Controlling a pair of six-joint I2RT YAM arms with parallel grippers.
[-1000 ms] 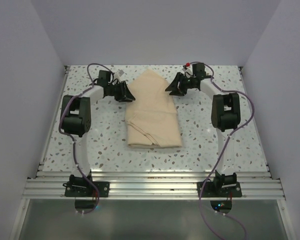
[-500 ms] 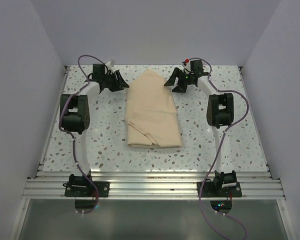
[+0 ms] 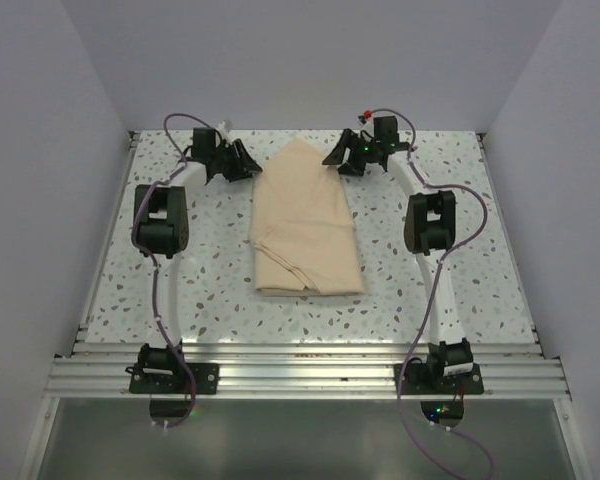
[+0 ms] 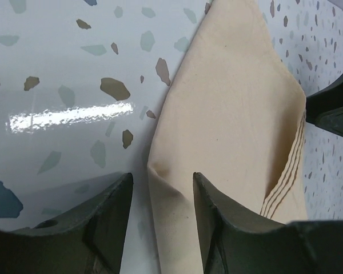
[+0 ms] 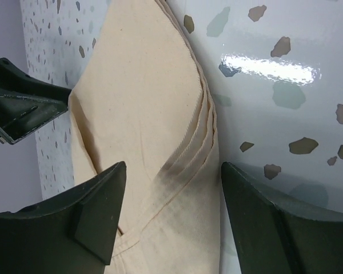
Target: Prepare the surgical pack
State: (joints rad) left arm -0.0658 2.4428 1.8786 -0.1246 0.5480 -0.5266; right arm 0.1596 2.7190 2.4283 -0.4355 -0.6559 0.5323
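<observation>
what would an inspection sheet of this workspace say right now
surface: white speckled table, glossy, with glare in the wrist views
job's things: tan cloth folded in layers, lying mid-table, pointed end far; tray, instruments, strips, gauze: nothing seen
clutter: nothing seen
hands: left hand open at the cloth's far left edge; right hand open at its far right edge; neither clamps it
cables: purple cables loop above the table, clear of the cloth
surroundings: plain pale walls on three sides; metal rail along the near edge
</observation>
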